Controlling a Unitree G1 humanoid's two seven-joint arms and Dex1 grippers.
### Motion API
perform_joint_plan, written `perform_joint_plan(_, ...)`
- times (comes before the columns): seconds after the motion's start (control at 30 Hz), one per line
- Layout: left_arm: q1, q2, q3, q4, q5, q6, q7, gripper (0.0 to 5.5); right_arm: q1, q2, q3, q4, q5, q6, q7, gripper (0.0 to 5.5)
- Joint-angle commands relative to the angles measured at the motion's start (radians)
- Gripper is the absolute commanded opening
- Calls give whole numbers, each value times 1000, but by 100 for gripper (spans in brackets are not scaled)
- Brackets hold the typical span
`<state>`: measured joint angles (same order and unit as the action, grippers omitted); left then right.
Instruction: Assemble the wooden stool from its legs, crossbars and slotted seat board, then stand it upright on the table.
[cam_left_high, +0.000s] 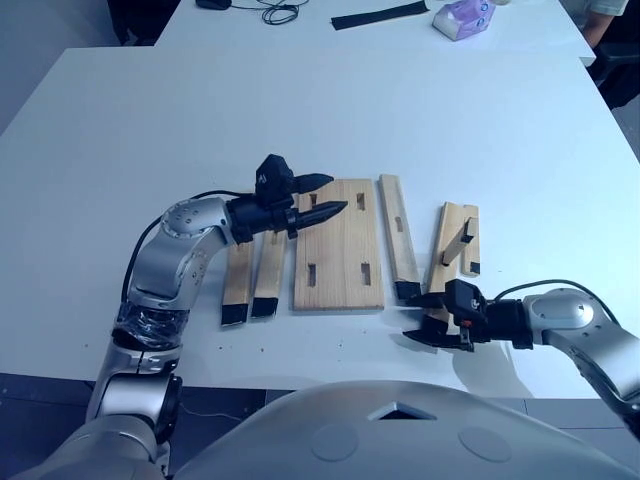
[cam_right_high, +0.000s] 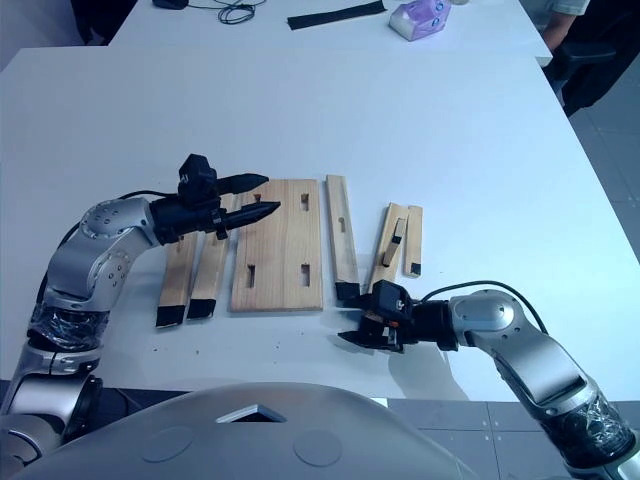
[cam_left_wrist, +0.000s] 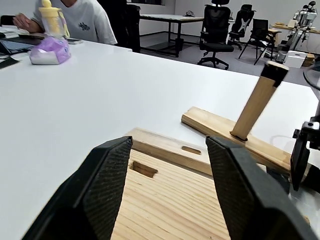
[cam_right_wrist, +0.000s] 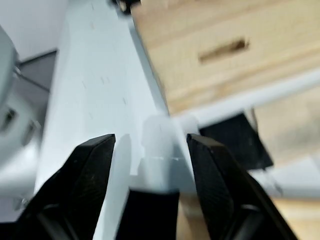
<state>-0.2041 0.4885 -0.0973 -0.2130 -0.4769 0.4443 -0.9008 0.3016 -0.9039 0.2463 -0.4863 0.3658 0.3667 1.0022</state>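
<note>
Beneath left tool (cam_left_high: 337, 194), seat board (cam_left_high: 340, 272)

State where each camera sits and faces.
Left eye view: on the head, looking down over the table; both arms show.
Right eye view: beside it, same scene.
Left wrist view: behind the open left gripper, facing across the seat board.
Right wrist view: behind the open right gripper, facing along the table's near edge.
Shared: all four show the seat board.

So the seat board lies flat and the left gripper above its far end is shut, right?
No. The seat board lies flat, but the left gripper above its far end is open, as the left wrist view shows.
</note>
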Motion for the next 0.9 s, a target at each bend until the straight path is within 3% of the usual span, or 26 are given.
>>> perform_joint_plan(0.03, 3, -6, 16, -3, -4, 2, 16, 273, 10, -38, -13, 43, -49, -35, 30, 265)
perform_joint_plan(0.27, 35, -21, 21, -28, -3, 4, 41, 273, 16, -62, -50, 105, -67, -70, 63, 265)
perform_joint_plan(0.53, 86, -10, 50, -69, -12, 9, 60, 273, 85, -30, -463, -235, 484, 253, -95, 265)
perform_joint_plan(0.7, 158, -3, 82, -130, -18, 16, 100, 273, 230, -50, -579, -383, 403, 366, -242, 283)
perform_joint_plan(0.9, 198, 6, 107, -163, -16, 23, 139, 273, 368, -36, -526, -490, 279, 403, -329, 325)
